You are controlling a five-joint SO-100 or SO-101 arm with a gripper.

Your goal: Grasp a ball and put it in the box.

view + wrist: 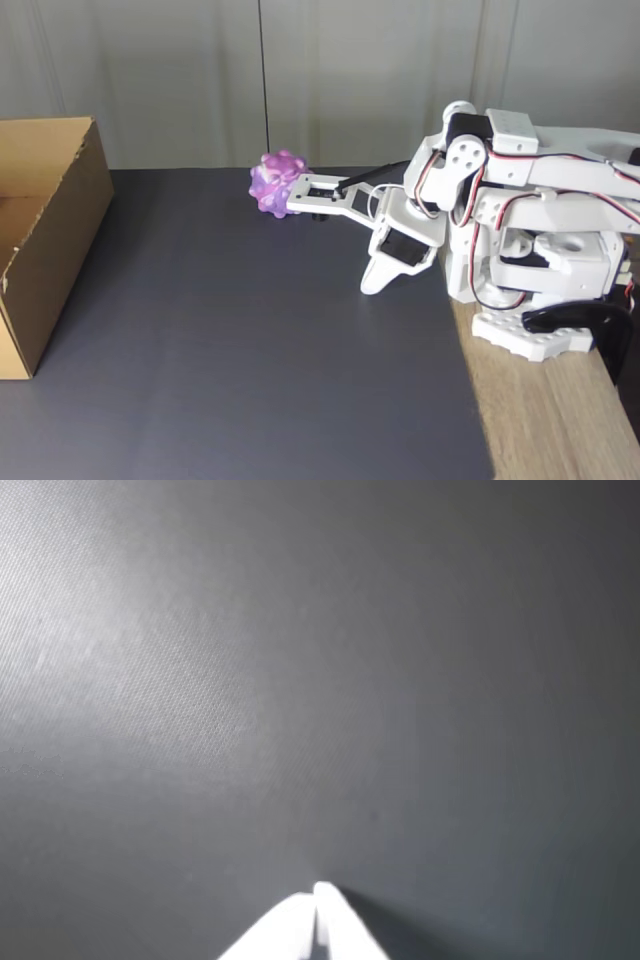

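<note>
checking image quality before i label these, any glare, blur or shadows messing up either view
Wrist view: soft and blurry, a pale sheen of glare on the dark mat at upper left, the white tool tips overexposed at the bottom edge, shut together, with a faint shadow to their right. Fixed view: sharp and evenly lit, the ball and the box clear, only soft shadows under the arm.
</note>
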